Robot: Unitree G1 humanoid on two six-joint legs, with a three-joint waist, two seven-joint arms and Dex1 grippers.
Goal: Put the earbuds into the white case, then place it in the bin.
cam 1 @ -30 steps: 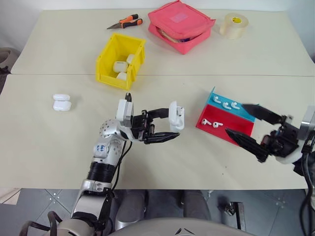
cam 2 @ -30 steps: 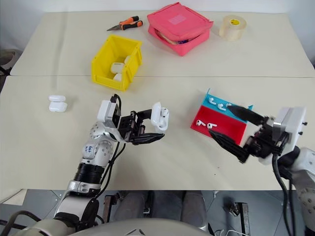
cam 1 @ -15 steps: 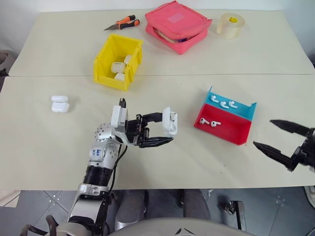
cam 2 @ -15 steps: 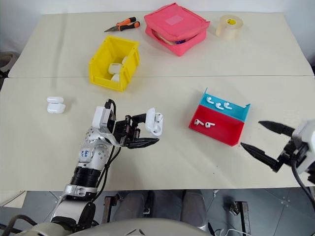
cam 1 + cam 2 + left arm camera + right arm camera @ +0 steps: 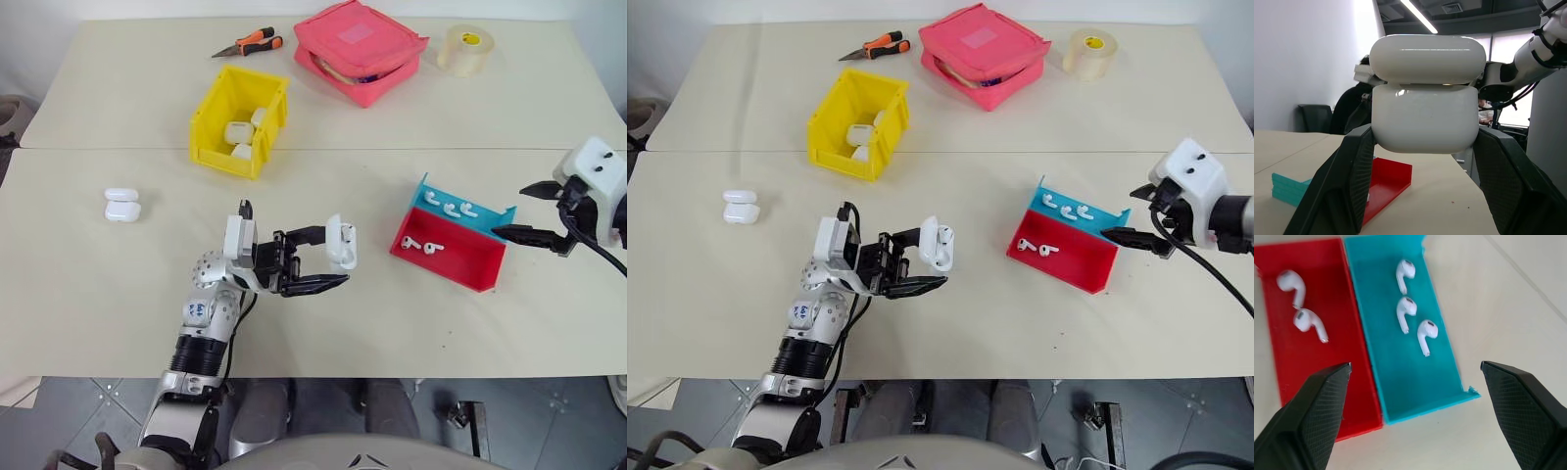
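Right wrist view: earbuds (image 5: 1406,308) in red-teal tray (image 5: 1382,382)

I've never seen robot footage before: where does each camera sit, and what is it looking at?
Head views: look down on the table, both arms showing.
Left wrist view: looks along the left gripper, shut on the white case.
Right wrist view: looks down between open fingers at earbuds.
Shared: the red and teal tray.
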